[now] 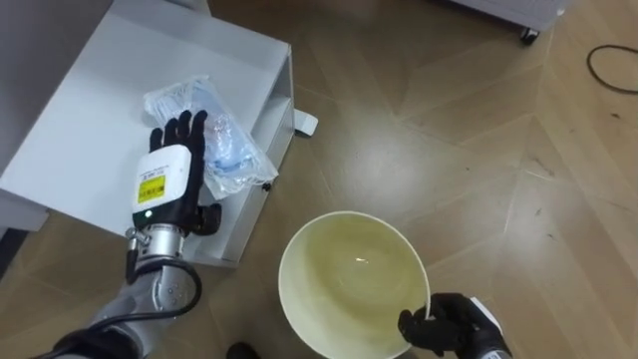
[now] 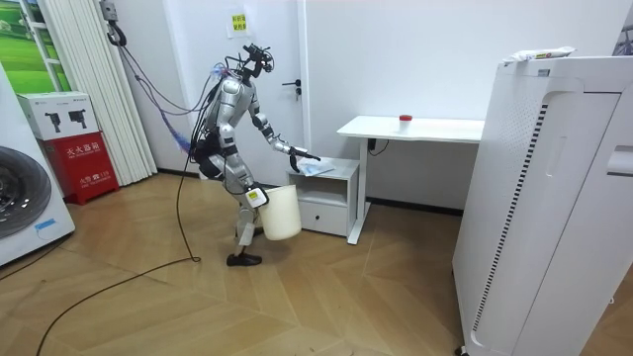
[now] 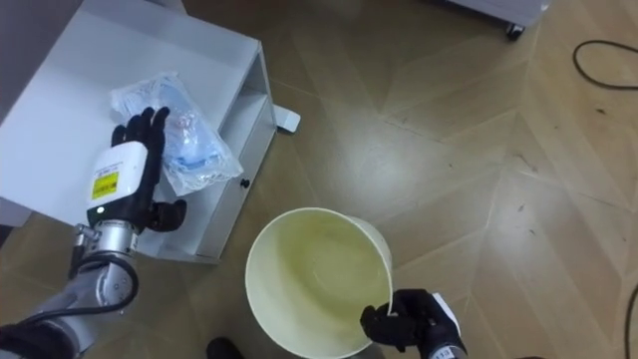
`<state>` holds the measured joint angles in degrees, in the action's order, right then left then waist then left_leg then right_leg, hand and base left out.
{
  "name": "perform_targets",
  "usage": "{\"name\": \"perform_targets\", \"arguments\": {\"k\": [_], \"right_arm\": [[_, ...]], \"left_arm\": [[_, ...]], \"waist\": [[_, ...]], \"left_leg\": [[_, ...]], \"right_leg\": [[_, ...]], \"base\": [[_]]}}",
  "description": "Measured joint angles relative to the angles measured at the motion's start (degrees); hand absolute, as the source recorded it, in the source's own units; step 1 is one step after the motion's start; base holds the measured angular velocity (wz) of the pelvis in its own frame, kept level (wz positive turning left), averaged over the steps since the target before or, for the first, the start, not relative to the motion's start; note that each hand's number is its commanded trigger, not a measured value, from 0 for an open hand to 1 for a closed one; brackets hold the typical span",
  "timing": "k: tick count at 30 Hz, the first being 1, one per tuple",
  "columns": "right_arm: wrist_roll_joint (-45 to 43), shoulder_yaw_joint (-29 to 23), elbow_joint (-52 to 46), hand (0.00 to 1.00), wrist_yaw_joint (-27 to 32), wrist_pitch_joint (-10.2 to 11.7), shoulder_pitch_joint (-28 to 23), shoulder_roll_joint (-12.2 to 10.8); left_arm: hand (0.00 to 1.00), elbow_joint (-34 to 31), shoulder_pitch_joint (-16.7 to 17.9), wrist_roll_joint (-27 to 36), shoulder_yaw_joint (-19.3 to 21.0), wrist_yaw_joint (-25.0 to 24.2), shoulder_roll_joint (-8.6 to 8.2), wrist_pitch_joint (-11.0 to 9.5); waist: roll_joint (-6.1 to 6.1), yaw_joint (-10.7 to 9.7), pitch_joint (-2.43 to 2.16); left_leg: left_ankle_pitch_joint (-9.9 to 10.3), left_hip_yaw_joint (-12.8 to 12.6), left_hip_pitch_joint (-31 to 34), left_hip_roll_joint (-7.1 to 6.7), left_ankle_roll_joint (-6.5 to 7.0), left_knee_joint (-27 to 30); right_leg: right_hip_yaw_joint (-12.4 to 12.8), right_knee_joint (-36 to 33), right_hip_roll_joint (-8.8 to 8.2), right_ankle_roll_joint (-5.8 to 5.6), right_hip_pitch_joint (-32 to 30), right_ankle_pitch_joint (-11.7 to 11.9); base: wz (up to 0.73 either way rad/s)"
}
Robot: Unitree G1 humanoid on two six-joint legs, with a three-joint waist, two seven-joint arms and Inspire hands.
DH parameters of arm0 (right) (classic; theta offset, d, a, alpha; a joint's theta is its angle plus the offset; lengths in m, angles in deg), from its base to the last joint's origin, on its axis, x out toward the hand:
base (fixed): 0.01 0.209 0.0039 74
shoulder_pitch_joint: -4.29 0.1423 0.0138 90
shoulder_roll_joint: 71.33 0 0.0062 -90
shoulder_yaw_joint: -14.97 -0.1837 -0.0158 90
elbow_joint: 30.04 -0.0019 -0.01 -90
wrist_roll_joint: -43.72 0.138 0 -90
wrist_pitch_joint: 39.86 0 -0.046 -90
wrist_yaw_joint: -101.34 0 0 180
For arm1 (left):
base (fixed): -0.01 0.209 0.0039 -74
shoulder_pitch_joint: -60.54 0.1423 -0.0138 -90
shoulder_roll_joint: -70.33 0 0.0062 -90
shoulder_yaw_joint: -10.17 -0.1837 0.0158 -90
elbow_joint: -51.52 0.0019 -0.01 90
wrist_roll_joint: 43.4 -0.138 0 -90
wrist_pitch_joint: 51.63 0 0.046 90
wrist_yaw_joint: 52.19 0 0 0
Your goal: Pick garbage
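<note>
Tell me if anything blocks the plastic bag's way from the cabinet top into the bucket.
Nothing visible does. The plastic bag lies near the front edge of the cabinet, the left hand at it with straight fingers. The bucket, held at its rim by the right hand, hangs lower, before that edge, mouth open and empty.

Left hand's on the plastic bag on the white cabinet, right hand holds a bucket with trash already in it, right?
No: the left eye view shows the bucket empty. Otherwise yes: left hand on the plastic bag on the white cabinet, right hand holding the bucket.
</note>
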<state>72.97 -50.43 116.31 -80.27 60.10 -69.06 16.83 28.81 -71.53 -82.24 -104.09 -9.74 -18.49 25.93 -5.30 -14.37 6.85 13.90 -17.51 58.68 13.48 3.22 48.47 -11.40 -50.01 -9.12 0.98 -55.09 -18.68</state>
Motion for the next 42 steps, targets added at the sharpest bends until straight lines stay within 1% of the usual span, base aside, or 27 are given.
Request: {"name": "perform_targets", "arguments": {"k": [1,2,3,7,10,13,15,19,27,32,34,35,37,38,40,41,42], "right_arm": [[0.0,0.0,0.0,1.00,-0.4,0.0,0.0,0.0],[0.0,0.0,0.0,1.00,-0.5,0.0,0.0,0.0],[0.0,0.0,-0.1,1.00,-0.5,-0.1,0.0,0.0],[0.0,-0.1,-0.8,1.00,-0.6,-1.2,0.0,0.0],[0.1,-0.2,-0.8,1.00,-1.1,-1.3,0.0,0.0],[0.7,-0.1,-0.8,1.00,-1.9,-1.4,0.0,0.0],[1.4,-0.1,-0.9,1.00,-2.3,-1.7,0.0,0.0],[2.5,-0.3,-0.9,1.00,-2.7,-2.4,0.0,0.0],[2.5,-0.8,-0.9,1.00,-3.3,-2.5,0.0,0.0],[4.4,-0.9,-0.9,1.00,-3.1,-2.3,-0.1,-0.1],[4.9,-0.9,-1.3,1.00,-2.2,-2.1,-0.5,-0.1],[5.0,-0.9,-1.3,1.00,-2.0,-1.9,-0.7,-0.1],[5.0,-0.8,-1.5,1.00,-0.3,-1.5,-0.9,-0.4],[5.2,-0.7,-1.4,1.00,0.0,-1.3,-0.9,-0.5],[5.2,-0.6,-1.2,1.00,1.0,-0.7,-0.9,-0.7],[5.3,-0.5,-1.2,1.00,1.3,-0.5,-0.9,-0.7],[5.3,-0.5,-1.2,1.00,1.7,-0.4,-0.9,-0.9]], "left_arm": [[0.94,0.0,-0.3,-1.2,-0.4,0.3,0.00,0.5],[1.00,0.0,-0.6,-1.7,-0.7,0.5,0.00,0.9],[1.00,0.0,-1.0,-2.4,-1.0,0.7,0.00,1.5],[1.00,0.0,-1.7,-5.3,-1.8,0.7,0.01,3.5],[1.00,0.0,-1.9,-8.7,-2.1,0.6,0.01,4.4],[1.00,0.0,-2.0,-10.3,-3.3,0.1,-0.11,5.5],[1.00,0.1,-2.1,-10.4,-4.2,-0.7,-0.15,6.2],[1.00,0.1,-2.2,-10.4,-4.2,-2.1,-0.21,7.2],[1.00,0.0,-2.2,-10.5,-4.2,-4.0,-0.30,8.3],[1.00,0.0,-2.2,-10.0,-4.1,-4.3,-0.32,7.8],[1.00,0.0,-2.2,-7.9,-4.1,-4.2,-0.32,6.6],[1.00,0.0,-2.2,-7.4,-4.1,-4.2,-0.32,6.3],[1.00,0.0,-2.1,-1.7,-4.2,-4.2,-0.40,4.7],[1.00,0.0,-2.1,0.1,-4.2,-4.1,-0.43,4.3],[1.00,-0.2,-2.1,6.2,-4.1,-4.1,-0.45,2.7],[1.00,-0.4,-2.1,7.7,-4.1,-4.1,-0.46,2.2],[1.00,-1.0,-1.8,12.2,-4.0,-4.1,-0.60,1.2]], "waist": [[-0.01,0.0,0.00],[-0.01,0.0,0.00],[-0.01,-0.2,0.00],[-0.01,-1.1,0.00],[-0.01,-1.3,0.00],[-0.01,-1.6,0.01],[-0.01,-1.8,0.01],[-0.03,-1.9,0.01],[-0.18,-1.9,0.07],[-0.38,-1.9,0.15],[-0.38,-1.8,0.15],[-0.38,-1.7,0.15],[-0.36,-1.5,0.14],[-0.33,-1.5,0.12],[-0.32,-1.2,0.11],[-0.32,-1.2,0.11],[-0.31,-1.1,0.09]], "left_leg": [[0.0,0.0,0.0,-0.03,0.00,0.0],[0.0,0.0,0.0,-0.05,0.00,0.0],[0.0,0.0,0.0,-0.08,0.01,0.1],[0.2,-0.1,0.1,-0.17,0.26,0.2],[0.2,-0.1,0.1,-0.14,0.28,0.3],[0.2,-0.1,0.1,-0.17,0.28,0.2],[0.2,-0.1,0.1,-0.17,0.28,0.2],[0.2,0.0,0.1,-0.11,0.28,0.1],[0.2,0.0,0.1,-0.11,0.28,0.1],[0.2,0.0,-0.1,-0.11,0.28,0.0],[0.2,0.0,-0.2,-0.12,0.28,0.0],[0.2,-0.1,-0.2,-0.13,0.28,0.0],[0.2,-0.2,-0.4,-0.18,0.28,0.1],[0.2,-0.2,-0.4,-0.18,0.29,0.1],[0.2,-0.3,-0.4,-0.12,0.29,0.1],[0.2,-0.3,-0.5,-0.10,0.29,0.1],[0.2,-0.3,-0.5,-0.10,0.29,0.1]], "right_leg": [[0.0,0.0,-0.07,0.00,0.0,0.0],[0.1,-0.1,-0.16,0.00,0.0,0.0],[0.1,-0.2,-0.48,-0.06,0.0,0.0],[0.0,-0.8,-0.77,-0.12,-0.1,-0.3],[-0.1,-0.9,-0.82,-0.12,-0.1,-0.3],[-0.1,-0.9,-0.88,-0.12,-0.1,-0.3],[-0.1,-0.8,-0.87,-0.12,-0.1,-0.3],[-0.2,-0.7,-0.77,-0.12,-0.1,-0.3],[-0.2,-0.6,-0.75,-0.11,-0.1,-0.3],[-0.2,-0.6,-0.68,-0.11,0.1,-0.3],[0.0,-0.6,-0.69,-0.12,0.1,-0.3],[0.1,-0.6,-0.69,-0.12,0.1,-0.3],[0.1,-0.7,-0.74,-0.12,0.1,-0.3],[0.2,-0.7,-0.76,-0.12,0.1,-0.3],[0.2,-0.7,-0.74,-0.11,0.1,-0.3],[0.2,-0.7,-0.72,-0.11,0.2,-0.3],[0.2,-0.7,-0.73,-0.12,0.3,-0.3]], "base": [[0.00],[0.00],[0.00],[0.02],[0.00],[0.00],[0.00],[0.00],[0.00],[0.00],[0.00],[0.00],[0.00],[0.00],[0.00],[0.00],[0.00]]}}
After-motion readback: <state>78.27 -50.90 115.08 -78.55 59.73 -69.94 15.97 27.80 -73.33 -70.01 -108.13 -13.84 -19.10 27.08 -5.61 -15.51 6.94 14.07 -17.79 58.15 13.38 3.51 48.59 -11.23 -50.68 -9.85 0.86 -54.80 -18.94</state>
